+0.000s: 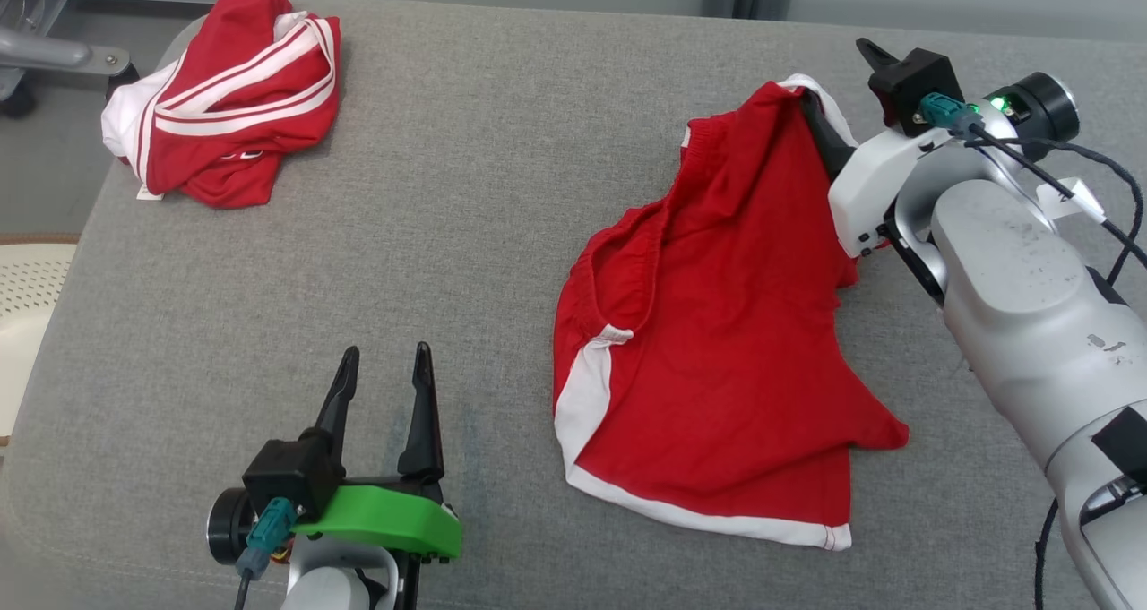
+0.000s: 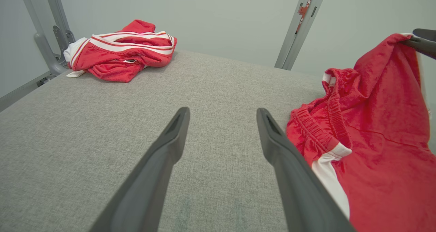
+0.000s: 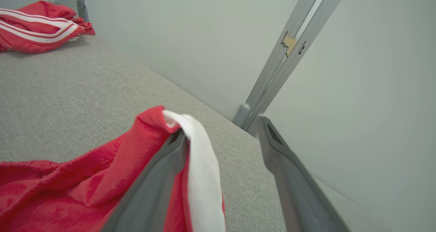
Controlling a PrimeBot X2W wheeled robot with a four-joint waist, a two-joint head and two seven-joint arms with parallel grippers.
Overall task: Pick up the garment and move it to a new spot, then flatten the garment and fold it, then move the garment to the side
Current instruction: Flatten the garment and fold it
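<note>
The garment, red shorts with white trim (image 1: 717, 323), lies crumpled on the right half of the grey table (image 1: 448, 234). Its far corner is lifted and hangs over one finger of my right gripper (image 1: 842, 81). In the right wrist view the white hem (image 3: 201, 164) drapes over the left finger (image 3: 160, 177); the jaws stand apart, so the right gripper (image 3: 223, 128) is open. My left gripper (image 1: 385, 355) is open above bare table at the near left, with the shorts (image 2: 374, 123) just to its right.
A second red garment with white stripes (image 1: 233, 99) is bunched at the table's far left corner. A grey wall and metal posts (image 3: 272, 72) rise right behind the far edge. A pale chair (image 1: 27, 296) stands off the left side.
</note>
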